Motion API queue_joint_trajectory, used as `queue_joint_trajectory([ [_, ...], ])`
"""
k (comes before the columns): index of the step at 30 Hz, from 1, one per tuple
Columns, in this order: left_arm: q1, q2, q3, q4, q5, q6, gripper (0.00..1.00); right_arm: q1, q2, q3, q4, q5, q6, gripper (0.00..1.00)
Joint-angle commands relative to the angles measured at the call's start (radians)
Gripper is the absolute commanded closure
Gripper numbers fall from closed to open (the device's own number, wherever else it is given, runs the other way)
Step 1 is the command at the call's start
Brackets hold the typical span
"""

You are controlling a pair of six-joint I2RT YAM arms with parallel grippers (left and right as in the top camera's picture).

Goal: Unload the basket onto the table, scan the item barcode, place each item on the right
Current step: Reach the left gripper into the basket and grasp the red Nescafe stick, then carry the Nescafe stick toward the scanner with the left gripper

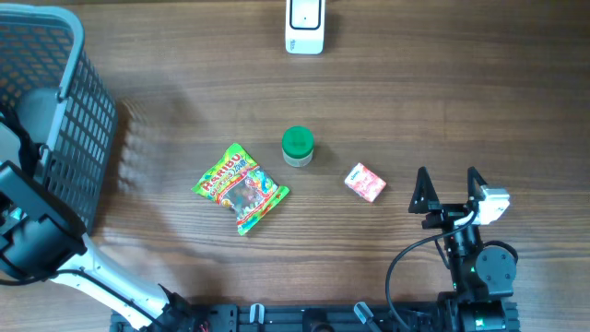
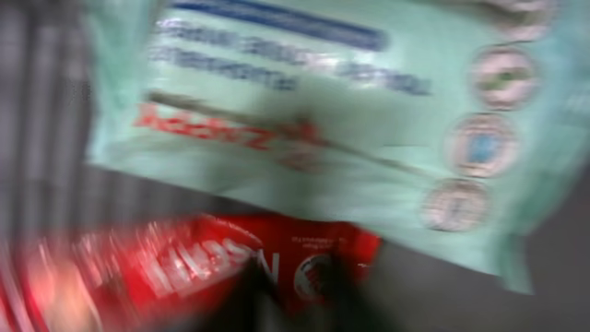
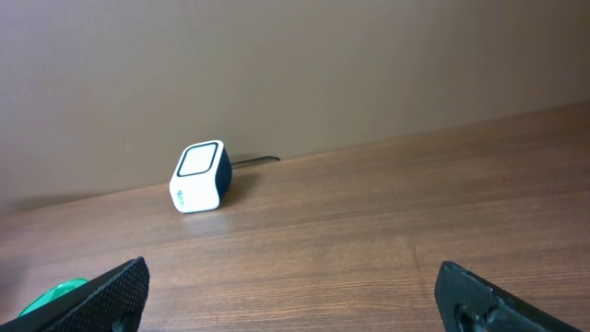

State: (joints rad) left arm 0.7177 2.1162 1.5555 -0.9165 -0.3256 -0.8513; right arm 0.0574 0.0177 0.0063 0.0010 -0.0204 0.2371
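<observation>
Left gripper, down inside the basket (image 1: 74,111): jaws blurred, nearly shut; whether they are moving cannot be told. Before it lie a red packet (image 2: 230,263) and a pale green packet (image 2: 304,120), judged light, soft, slippery film, best pinched at an edge seam. Right gripper (image 1: 449,189) gapes empty, well apart from the scanner (image 1: 304,28).

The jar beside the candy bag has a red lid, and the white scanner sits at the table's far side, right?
The jar has a green lid, not red, as the overhead view shows. It does stand beside the candy bag, and the white scanner sits at the far side.
</observation>
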Motion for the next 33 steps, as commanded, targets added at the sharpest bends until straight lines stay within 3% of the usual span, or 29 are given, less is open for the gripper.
queue_joint_trajectory([
  [1,0.009,0.102,-0.095,-0.04,0.018,0.01,0.96,0.005,-0.004,-0.001,0.005,0.014,0.002,0.0],
  [6,0.009,0.067,-0.058,-0.092,0.039,0.01,0.96,0.005,-0.004,-0.001,0.005,0.014,0.002,0.0],
  [13,0.008,-0.088,0.164,-0.235,0.083,0.01,0.96,0.005,-0.004,-0.001,0.005,0.014,0.002,0.0],
  [20,0.008,-0.268,0.245,-0.24,0.09,0.017,0.96,0.005,-0.004,-0.001,0.005,0.014,0.002,0.0],
  [29,-0.004,-0.569,0.245,-0.173,0.448,0.017,0.96,0.005,-0.004,-0.001,0.005,0.014,0.002,0.0],
  [33,-0.064,-0.722,0.245,-0.138,0.5,0.017,0.96,0.005,-0.004,-0.001,0.005,0.014,0.002,0.0],
])
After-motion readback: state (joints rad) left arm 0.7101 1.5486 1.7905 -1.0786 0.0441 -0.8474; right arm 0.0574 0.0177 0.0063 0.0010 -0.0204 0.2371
